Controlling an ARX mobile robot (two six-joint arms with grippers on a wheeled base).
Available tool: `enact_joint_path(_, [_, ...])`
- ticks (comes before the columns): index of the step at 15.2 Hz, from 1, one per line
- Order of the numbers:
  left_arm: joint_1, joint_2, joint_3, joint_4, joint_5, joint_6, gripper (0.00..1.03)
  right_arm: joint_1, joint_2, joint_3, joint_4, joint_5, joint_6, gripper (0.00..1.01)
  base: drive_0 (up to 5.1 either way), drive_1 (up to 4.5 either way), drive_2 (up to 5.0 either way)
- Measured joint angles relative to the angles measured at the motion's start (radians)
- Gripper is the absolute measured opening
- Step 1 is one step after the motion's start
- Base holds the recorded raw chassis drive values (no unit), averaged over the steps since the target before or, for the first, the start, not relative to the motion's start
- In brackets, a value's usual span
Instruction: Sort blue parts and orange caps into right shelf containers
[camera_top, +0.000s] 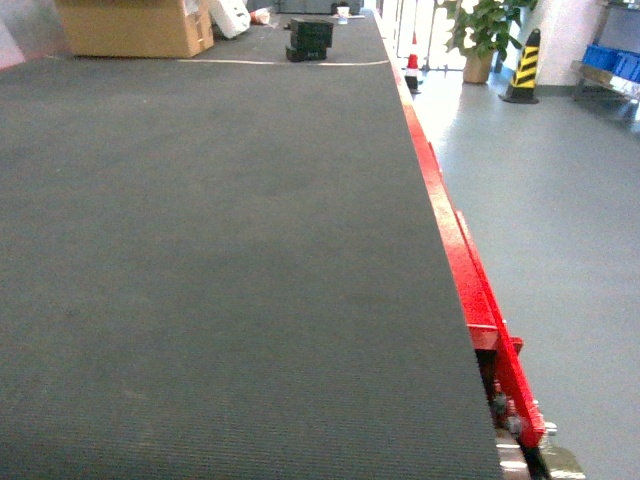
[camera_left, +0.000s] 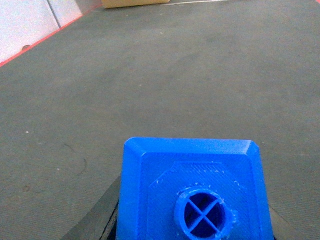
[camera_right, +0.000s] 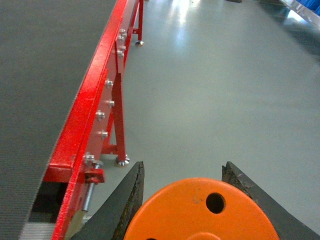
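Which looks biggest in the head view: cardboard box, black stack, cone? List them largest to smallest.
1. cardboard box, though the frame crops its top.
2. black stack.
3. cone, the slimmest.
All three sit far off, so true sizes stay unsure.

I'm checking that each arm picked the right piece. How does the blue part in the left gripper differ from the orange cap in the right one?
The blue part has a squarish top with bevelled edges; the orange cap has a round, flat top. The blue part has one round, cross-ribbed hole in the middle; the orange cap shows a small plain hole off-centre. The blue part hangs over the dark belt, the orange cap over the grey floor. Both sit between dark gripper fingers.
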Motion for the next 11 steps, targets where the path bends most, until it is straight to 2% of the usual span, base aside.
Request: enact_joint_path(11, [0.0, -0.002, 0.0, -0.003, 0.002, 0.0, 0.45, 0.0, 0.0, 0.0, -0.001, 0.0, 0.0, 0.42, 5.0, -2.46, -2.5])
